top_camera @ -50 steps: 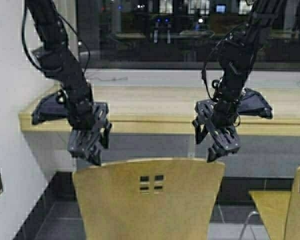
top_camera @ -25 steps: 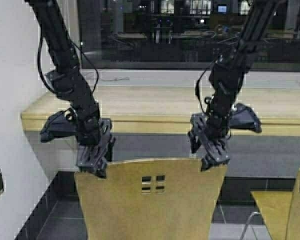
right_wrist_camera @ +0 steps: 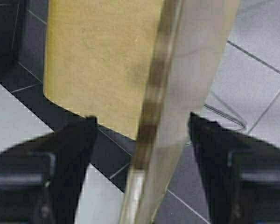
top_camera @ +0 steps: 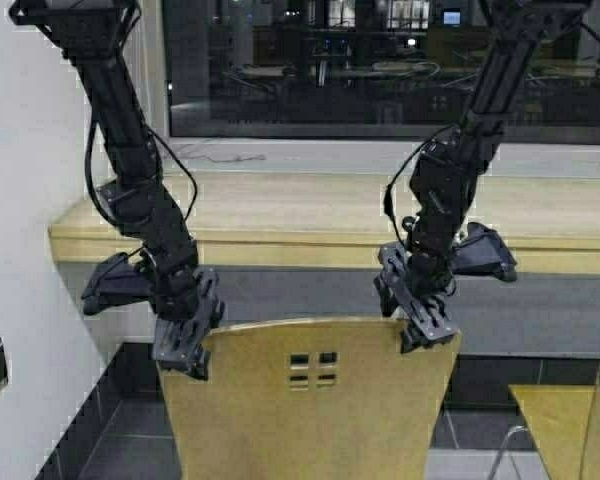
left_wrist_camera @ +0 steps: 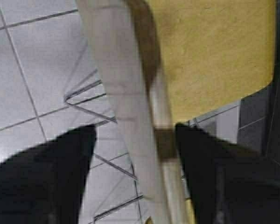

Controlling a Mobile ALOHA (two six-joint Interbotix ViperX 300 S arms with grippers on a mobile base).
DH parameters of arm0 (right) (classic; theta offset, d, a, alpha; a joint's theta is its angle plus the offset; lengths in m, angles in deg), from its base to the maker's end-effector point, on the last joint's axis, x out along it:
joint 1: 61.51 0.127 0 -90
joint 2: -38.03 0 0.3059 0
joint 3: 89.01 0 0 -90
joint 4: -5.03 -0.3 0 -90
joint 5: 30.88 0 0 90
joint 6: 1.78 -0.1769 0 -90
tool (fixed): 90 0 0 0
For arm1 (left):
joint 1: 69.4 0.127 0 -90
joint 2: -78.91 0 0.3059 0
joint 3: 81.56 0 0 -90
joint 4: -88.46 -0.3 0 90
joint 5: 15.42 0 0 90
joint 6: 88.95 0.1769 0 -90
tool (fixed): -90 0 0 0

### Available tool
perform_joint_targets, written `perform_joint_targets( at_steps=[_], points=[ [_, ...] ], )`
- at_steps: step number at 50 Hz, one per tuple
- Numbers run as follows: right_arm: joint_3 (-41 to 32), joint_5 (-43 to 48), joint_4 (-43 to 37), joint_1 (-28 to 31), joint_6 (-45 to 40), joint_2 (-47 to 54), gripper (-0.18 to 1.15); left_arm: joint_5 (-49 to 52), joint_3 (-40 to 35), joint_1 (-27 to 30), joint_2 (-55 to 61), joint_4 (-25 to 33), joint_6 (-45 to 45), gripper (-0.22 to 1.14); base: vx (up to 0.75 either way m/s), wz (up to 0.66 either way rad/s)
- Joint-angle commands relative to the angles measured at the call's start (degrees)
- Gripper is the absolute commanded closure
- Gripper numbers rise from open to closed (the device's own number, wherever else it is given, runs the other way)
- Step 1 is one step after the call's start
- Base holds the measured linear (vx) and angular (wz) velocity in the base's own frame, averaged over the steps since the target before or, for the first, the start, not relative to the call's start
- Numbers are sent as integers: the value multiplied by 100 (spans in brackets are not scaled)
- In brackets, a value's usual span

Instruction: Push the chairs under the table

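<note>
A tan plywood chair [top_camera: 310, 400] with square cut-outs stands in front of the long pale-wood table [top_camera: 310, 250], its back towards me. My left gripper [top_camera: 183, 350] is open and straddles the top edge of the chair back at its left corner. My right gripper [top_camera: 420, 325] is open and straddles the top edge at the right corner. In the left wrist view the back's edge [left_wrist_camera: 126, 84] runs between the black fingers [left_wrist_camera: 46, 177] of the left gripper [left_wrist_camera: 135, 128]. In the right wrist view the edge [right_wrist_camera: 196, 56] runs between the fingers [right_wrist_camera: 70, 154] of the right gripper [right_wrist_camera: 142, 119].
A second tan chair [top_camera: 570, 430] shows at the lower right, away from the table. A white wall [top_camera: 20, 300] closes the left side by the table's end. A dark window [top_camera: 380, 70] runs behind the table. Grey floor tiles [left_wrist_camera: 32, 70] lie below.
Both grippers have come down from above the chair back and now sit over its top corners. The whole scene has shifted slightly to the right, so the robot has moved a little.
</note>
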Motion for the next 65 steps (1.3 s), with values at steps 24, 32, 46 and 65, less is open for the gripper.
perform_joint_targets(
  at_steps=[24, 32, 46, 65],
  points=[
    [-123, -202, 0, 79, 9, 18, 61, -9, -246, 88, -105, 9, 35, 52, 1, 2],
    [-149, -246, 0, 79, 18, 9, 61, -9, -343, 97, -26, 9, 44, 52, 4, 3],
    [-132, -413, 0, 149, 26, 114, 61, 0, -352, 149, -26, -114, 132, 52, 8, 0],
    [-35, -413, -9, 281, 18, 176, 61, 53, -431, 211, 9, -141, 246, 52, 14, -4]
  ],
)
